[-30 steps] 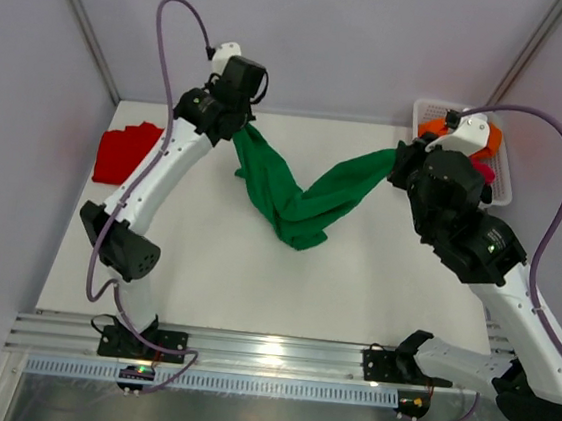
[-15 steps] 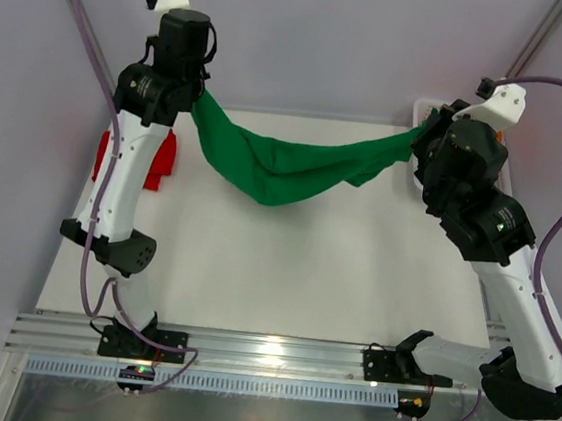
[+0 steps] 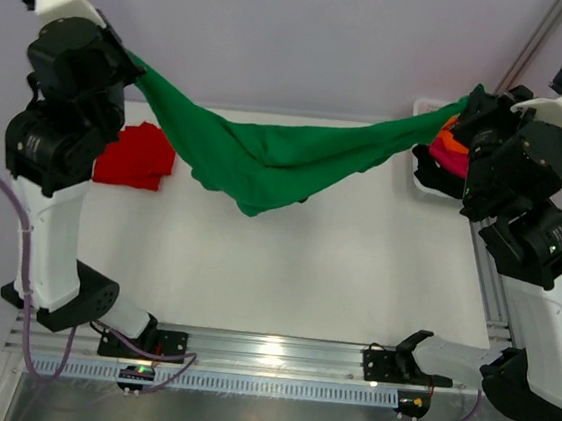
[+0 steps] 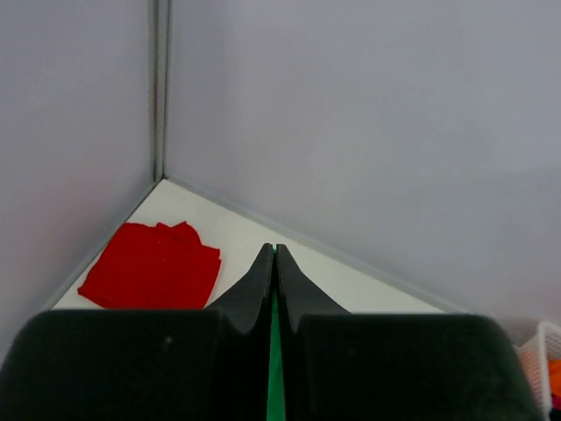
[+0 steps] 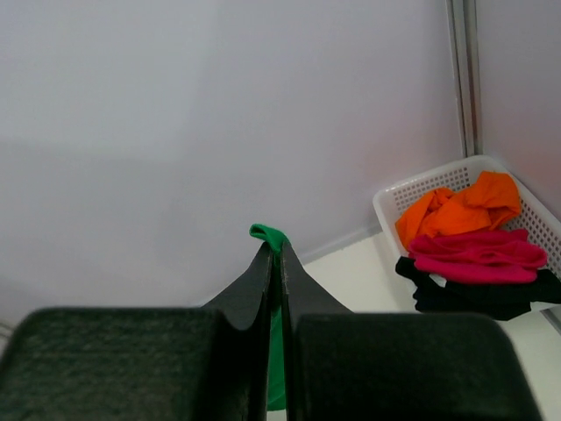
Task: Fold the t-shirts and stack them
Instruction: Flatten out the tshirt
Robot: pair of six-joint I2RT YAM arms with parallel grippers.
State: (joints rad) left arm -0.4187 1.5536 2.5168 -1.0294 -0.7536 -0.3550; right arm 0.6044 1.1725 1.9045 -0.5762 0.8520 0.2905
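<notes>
A bright green t-shirt (image 3: 267,149) hangs stretched in the air above the white table, sagging in the middle. My left gripper (image 3: 128,54) is shut on its left end, high at the back left; a green strip (image 4: 275,351) shows between the closed fingers. My right gripper (image 3: 477,94) is shut on its right end, high at the back right, with a green tuft (image 5: 270,235) poking past the tips. A folded red t-shirt (image 3: 134,155) lies on the table at the back left (image 4: 153,266). Orange (image 5: 460,206), magenta (image 5: 478,256) and black (image 5: 473,294) t-shirts lie in the basket.
A white mesh basket (image 5: 412,189) stands at the table's back right corner (image 3: 427,113), partly behind the right arm. Grey walls close the back and sides. A metal rail (image 3: 266,350) runs along the near edge by the arm bases.
Both arms have risen and spread apart, left going left and right going right. The green t-shirt has gone from a slack V near the table to a high, stretched span.
</notes>
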